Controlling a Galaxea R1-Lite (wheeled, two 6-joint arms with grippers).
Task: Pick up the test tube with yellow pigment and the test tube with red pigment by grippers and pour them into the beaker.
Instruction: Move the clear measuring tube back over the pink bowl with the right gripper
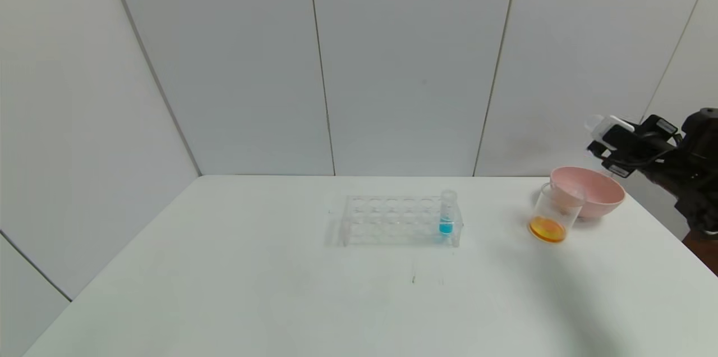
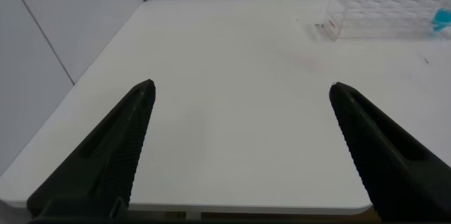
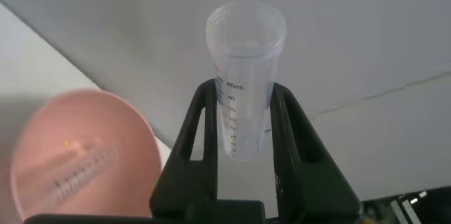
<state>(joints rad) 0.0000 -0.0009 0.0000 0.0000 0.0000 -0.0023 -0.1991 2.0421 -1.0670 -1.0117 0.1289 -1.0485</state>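
Right tool (image 3: pixel 243 122) grips an empty clear graduated test tube (image 3: pixel 243 76) above the pink round bowl (image 1: pixel 589 191). Clear cylindrical beaker (image 1: pixel 552 214) holds orange liquid on the white counter (image 1: pixel 224 289). Left tool (image 2: pixel 239 146) is wide, unloaded

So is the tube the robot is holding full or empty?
Empty. The right wrist view shows the clear tube between the right gripper jaws with nothing coloured inside, while the beaker has orange liquid at its bottom.
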